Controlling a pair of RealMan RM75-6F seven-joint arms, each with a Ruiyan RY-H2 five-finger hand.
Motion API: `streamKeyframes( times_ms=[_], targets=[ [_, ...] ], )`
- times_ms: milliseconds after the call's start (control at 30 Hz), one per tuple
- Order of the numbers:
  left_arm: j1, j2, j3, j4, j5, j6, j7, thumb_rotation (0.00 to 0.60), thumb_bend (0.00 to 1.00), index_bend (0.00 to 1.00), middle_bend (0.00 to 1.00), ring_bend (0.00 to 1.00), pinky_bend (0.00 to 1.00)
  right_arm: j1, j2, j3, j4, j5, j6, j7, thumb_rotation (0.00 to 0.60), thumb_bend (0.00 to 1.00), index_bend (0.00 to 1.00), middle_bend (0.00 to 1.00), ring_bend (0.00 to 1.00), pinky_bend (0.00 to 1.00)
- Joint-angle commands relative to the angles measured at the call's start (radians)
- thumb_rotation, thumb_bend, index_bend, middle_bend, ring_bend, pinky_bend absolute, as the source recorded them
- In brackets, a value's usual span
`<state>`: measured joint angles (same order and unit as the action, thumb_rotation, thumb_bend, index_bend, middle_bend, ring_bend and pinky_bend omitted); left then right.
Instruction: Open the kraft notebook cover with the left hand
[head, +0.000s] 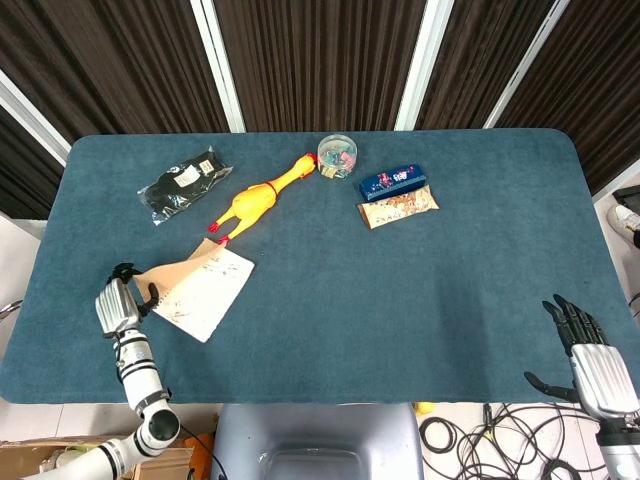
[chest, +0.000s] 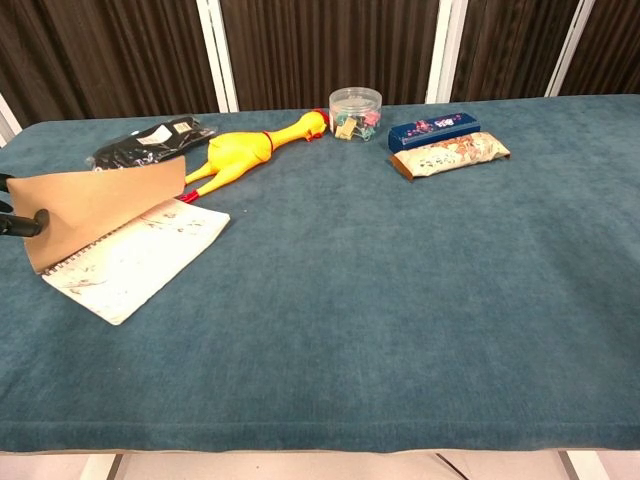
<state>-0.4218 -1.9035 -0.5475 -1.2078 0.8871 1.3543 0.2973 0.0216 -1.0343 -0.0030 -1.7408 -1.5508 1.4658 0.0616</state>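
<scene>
The kraft notebook (head: 205, 290) (chest: 140, 265) lies at the table's near left, its white first page showing. Its brown cover (head: 170, 273) (chest: 95, 203) stands raised, nearly upright, hinged along the spiral edge. My left hand (head: 122, 298) holds the cover's free edge from the left; in the chest view only dark fingertips (chest: 22, 222) show at the frame's left edge, pinching the cover. My right hand (head: 588, 352) hangs off the table's near right corner, fingers apart, holding nothing.
A yellow rubber chicken (head: 262, 195) (chest: 245, 149) lies just beyond the notebook. A black packet (head: 178, 185) sits at the far left. A clear tub (head: 338, 156), a blue case (head: 392, 180) and a printed pouch (head: 399, 208) lie at the far middle.
</scene>
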Motion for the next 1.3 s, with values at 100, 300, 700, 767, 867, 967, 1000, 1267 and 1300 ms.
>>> streamKeyframes(
  times_ms=[100, 300, 700, 767, 867, 967, 1000, 1267, 1300],
  targets=[
    [-0.016, 0.001, -0.018, 0.051, -0.031, -0.005, -0.001, 0.6, 0.58, 0.69, 0.26, 0.26, 0.38, 0.001, 0.0, -0.001, 0.0, 0.001, -0.003, -0.002, 0.6, 0.07, 0.0, 0.0, 0.0, 0.1],
    [-0.036, -0.004, -0.025, 0.125, -0.054, -0.003, 0.007, 0.6, 0.58, 0.68, 0.25, 0.26, 0.38, 0.004, -0.001, -0.001, -0.001, 0.003, -0.009, -0.004, 0.6, 0.07, 0.0, 0.0, 0.0, 0.1],
    [-0.048, -0.01, 0.139, 0.315, 0.077, -0.078, -0.03, 0.6, 0.44, 0.0, 0.0, 0.03, 0.36, 0.007, 0.001, -0.001, -0.004, 0.008, -0.015, -0.006, 0.6, 0.07, 0.0, 0.0, 0.0, 0.1],
    [-0.052, -0.015, 0.182, 0.373, 0.121, -0.09, -0.041, 0.6, 0.4, 0.0, 0.0, 0.0, 0.35, 0.007, 0.001, 0.0, -0.004, 0.008, -0.015, -0.005, 0.6, 0.07, 0.0, 0.0, 0.0, 0.1],
    [-0.057, -0.019, 0.227, 0.442, 0.171, -0.118, -0.072, 0.6, 0.38, 0.0, 0.0, 0.0, 0.34, 0.007, 0.001, -0.001, -0.004, 0.007, -0.014, -0.005, 0.6, 0.07, 0.0, 0.0, 0.0, 0.1],
    [-0.062, -0.024, 0.256, 0.505, 0.21, -0.142, -0.113, 0.6, 0.36, 0.0, 0.0, 0.0, 0.34, 0.007, 0.001, -0.001, -0.004, 0.007, -0.014, -0.006, 0.6, 0.07, 0.0, 0.0, 0.0, 0.1],
    [-0.064, -0.028, 0.262, 0.527, 0.222, -0.141, -0.131, 0.6, 0.36, 0.0, 0.0, 0.0, 0.34, 0.007, 0.001, -0.001, -0.004, 0.008, -0.014, -0.006, 0.6, 0.07, 0.0, 0.0, 0.0, 0.1],
    [-0.091, -0.091, 0.294, 0.765, 0.321, -0.08, -0.288, 0.6, 0.36, 0.0, 0.0, 0.0, 0.34, 0.01, 0.0, -0.002, -0.006, 0.011, -0.022, -0.012, 0.6, 0.07, 0.0, 0.0, 0.0, 0.1],
    [-0.093, -0.094, 0.298, 0.783, 0.331, -0.073, -0.304, 0.6, 0.36, 0.0, 0.0, 0.0, 0.34, 0.011, 0.0, -0.001, -0.006, 0.012, -0.022, -0.013, 0.6, 0.07, 0.0, 0.0, 0.0, 0.1]
  ],
)
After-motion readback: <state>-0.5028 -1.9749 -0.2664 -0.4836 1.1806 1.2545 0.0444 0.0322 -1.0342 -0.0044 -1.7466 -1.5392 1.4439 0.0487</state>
